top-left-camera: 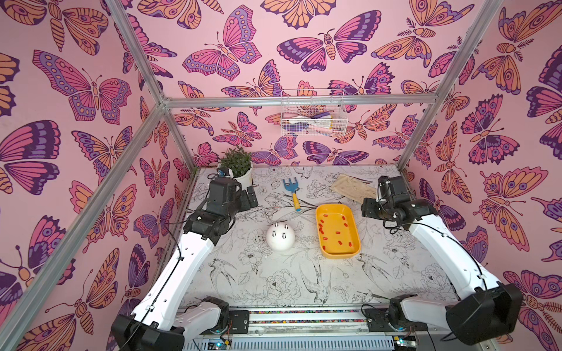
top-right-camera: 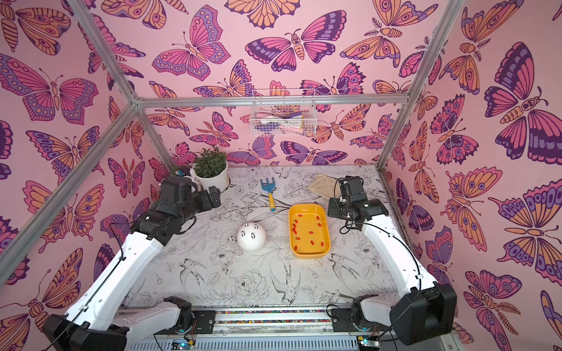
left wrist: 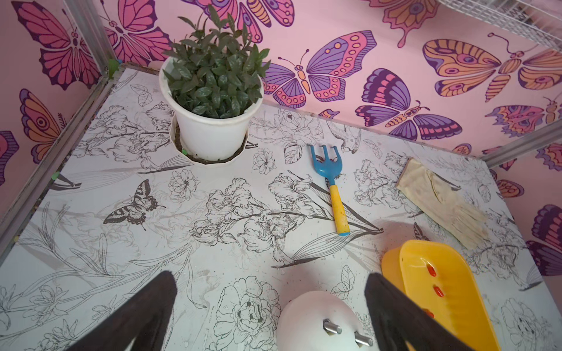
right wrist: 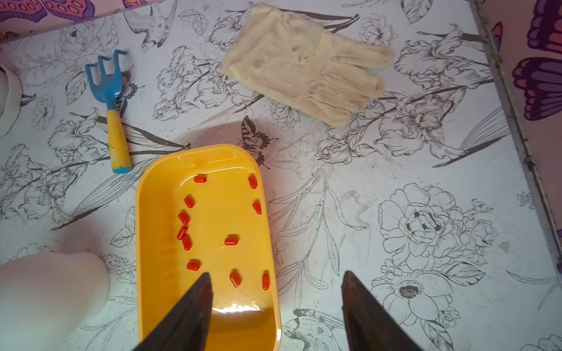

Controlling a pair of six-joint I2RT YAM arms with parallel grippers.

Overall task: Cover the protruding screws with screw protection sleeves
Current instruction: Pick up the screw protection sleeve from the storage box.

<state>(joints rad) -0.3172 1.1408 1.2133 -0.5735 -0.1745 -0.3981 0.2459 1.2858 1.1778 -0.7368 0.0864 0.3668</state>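
My right hand (right wrist: 276, 273) hangs empty, jaws apart, over the yellow tray (right wrist: 143, 243) holding the scattered red sleeves (right wrist: 231, 240). I should target a lone one, pinching across its width. The screws (top-left-camera: 283, 235) stand bare on the white dome (top-left-camera: 281, 245) nearby.

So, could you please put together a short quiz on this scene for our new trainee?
1. True or false: every protruding screw on the white dome already wears a red sleeve.
2. Where do the sleeves lie? A) in the yellow tray; B) in the plant pot; C) on the glove.
3. Which hand is nearer the tray, and is it holding anything?
Key: 1 false, all four screws are bare; 2 A; 3 the right hand, open and empty.
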